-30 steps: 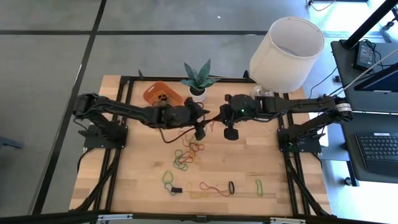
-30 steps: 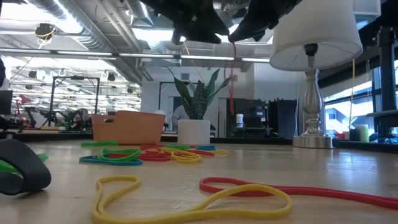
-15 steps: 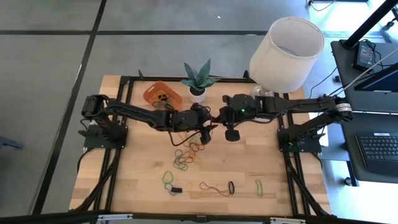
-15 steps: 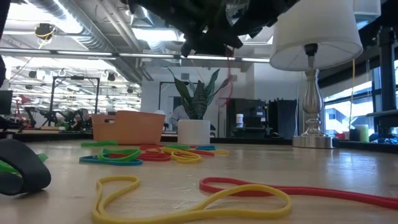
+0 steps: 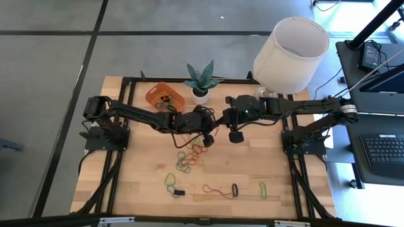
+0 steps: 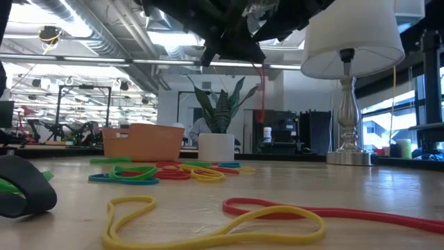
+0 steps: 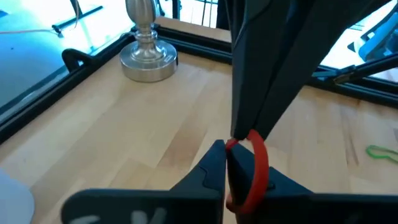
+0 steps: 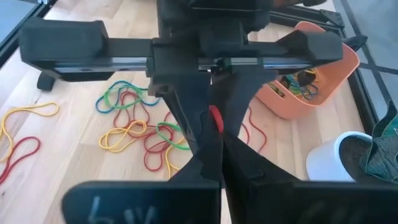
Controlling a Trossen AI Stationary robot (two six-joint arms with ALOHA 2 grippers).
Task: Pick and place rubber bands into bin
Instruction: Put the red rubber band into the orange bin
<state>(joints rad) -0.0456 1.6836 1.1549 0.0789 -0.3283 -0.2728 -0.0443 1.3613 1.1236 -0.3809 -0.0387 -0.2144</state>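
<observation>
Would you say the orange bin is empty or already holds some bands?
Not empty: the right wrist view shows several coloured bands lying inside the bin.

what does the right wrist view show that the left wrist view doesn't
Only the right wrist view shows the orange bin with bands inside and the pile of rubber bands on the table. Only the left wrist view shows the lamp base and a lone green band. Both show a red band pinched where the two grippers' fingers meet.
</observation>
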